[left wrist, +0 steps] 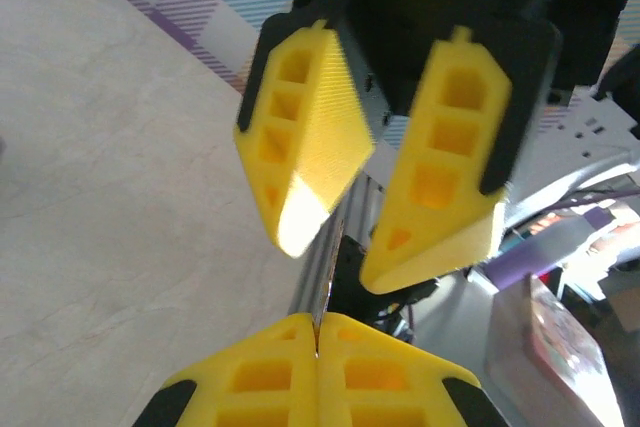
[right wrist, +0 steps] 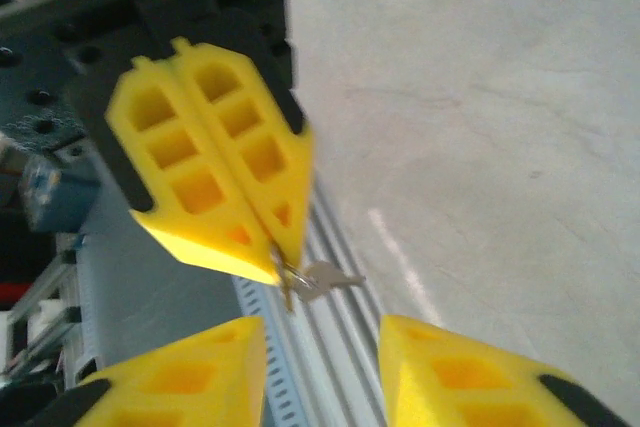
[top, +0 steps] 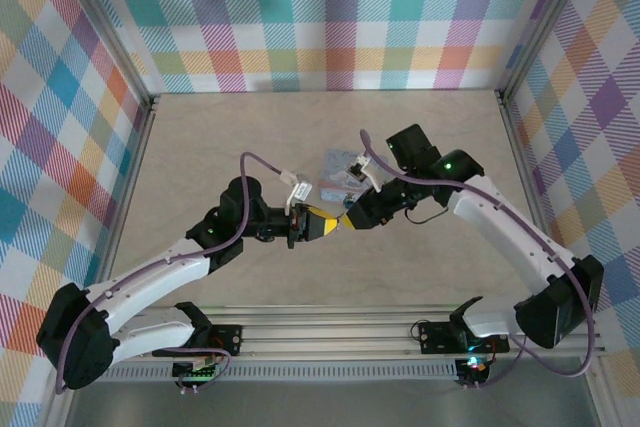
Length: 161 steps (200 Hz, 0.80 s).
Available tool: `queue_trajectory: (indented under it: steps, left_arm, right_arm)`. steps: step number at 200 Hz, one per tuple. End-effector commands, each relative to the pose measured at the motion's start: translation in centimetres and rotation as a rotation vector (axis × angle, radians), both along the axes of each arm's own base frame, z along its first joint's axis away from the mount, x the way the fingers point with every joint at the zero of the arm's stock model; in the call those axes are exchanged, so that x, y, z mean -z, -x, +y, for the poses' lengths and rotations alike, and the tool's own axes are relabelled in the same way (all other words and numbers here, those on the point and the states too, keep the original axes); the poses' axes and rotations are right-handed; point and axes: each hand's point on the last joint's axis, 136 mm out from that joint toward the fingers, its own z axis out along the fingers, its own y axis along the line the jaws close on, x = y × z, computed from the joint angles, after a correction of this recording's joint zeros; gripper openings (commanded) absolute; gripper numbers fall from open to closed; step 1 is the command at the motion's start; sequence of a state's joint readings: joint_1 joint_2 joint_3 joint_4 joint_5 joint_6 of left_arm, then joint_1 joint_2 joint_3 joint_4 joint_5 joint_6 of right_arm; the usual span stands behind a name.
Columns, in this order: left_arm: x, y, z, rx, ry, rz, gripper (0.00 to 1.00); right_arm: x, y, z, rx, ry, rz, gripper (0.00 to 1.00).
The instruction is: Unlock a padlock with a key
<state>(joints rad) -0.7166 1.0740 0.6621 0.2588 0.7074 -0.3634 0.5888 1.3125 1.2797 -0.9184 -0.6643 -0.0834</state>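
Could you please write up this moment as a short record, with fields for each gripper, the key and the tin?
left gripper: shut on the key, tips pointing at the right gripper
right gripper: open, holding nothing
key: sticks out from the left gripper's tips, clear of the right fingers, above the table
tin: on the table, just beyond the meeting grippers
arms: both reach inward, grippers tip to tip over mid-table
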Motion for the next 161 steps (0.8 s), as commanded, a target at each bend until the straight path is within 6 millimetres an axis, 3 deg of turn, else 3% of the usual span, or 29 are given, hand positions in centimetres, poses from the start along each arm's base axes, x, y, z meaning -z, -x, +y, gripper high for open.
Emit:
queue_trajectory:
  steps: [1, 29, 52, 106, 135, 161]
  left_arm:
    - [2.8, -1.3, 1.5, -0.125, -0.086, 0.011, 0.00]
    - [8.7, -2.4, 3.9, -0.277, -0.248, 0.106, 0.00]
    - [11.7, -2.2, 5.1, -0.330, -0.315, 0.159, 0.00]
    - [14.1, -2.9, 6.7, -0.433, -0.378, 0.201, 0.00]
    - [15.3, -3.4, 6.7, -0.454, -0.408, 0.228, 0.00]
    - [16.3, -3.8, 6.3, -0.453, -0.409, 0.254, 0.00]
  right_arm:
    - [0.2, -2.8, -0.5, 0.192, 0.008, -0.064, 0.47]
    - [3.8, -4.7, -1.9, 0.389, 0.074, -0.031, 0.52]
    - [7.8, -5.8, -2.7, 0.515, 0.141, 0.026, 0.50]
    - [16.7, -9.0, -2.1, 0.686, 0.334, 0.077, 0.54]
    - [19.1, -11.6, -2.0, 0.770, 0.397, 0.058, 0.57]
    - [20.0, -13.3, -2.0, 0.827, 0.428, 0.030, 0.58]
